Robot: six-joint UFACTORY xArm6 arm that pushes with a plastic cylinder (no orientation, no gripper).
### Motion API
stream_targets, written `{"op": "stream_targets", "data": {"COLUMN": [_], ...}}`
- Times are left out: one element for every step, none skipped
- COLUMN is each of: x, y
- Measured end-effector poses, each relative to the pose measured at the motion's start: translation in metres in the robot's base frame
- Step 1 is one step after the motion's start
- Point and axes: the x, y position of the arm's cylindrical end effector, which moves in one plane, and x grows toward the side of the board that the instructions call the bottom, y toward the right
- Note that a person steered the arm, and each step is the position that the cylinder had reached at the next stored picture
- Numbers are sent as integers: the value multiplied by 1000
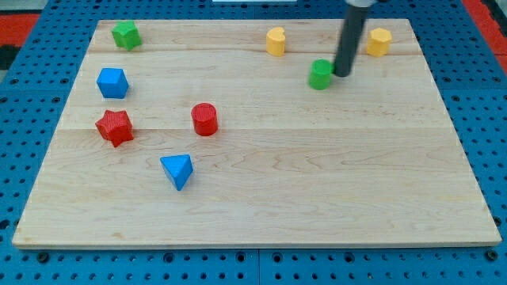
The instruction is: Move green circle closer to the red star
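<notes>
Gripper parts are not fitted, so no open or closed state can be told; my tip is seen resting just beside the green circle, on its right in the view, seemingly touching it. That block is a short, bright green cylinder, standing upright on the wooden table near the view's top. The red star is placed well apart, at the view's left, below a blue cube.

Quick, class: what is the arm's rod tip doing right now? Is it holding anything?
My tip: no gripper, holding nothing; it sits right beside the green circle, on the view's right side.
</notes>
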Motion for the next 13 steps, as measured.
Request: {"op": "stream_targets", "data": {"x": [7,20,38,40,42,42,49,65,84,83,92,98,117], "y": [-77,-149,-181,-200,-210,-199,-184,-180,-207,-243,-275,-275,-272]}}
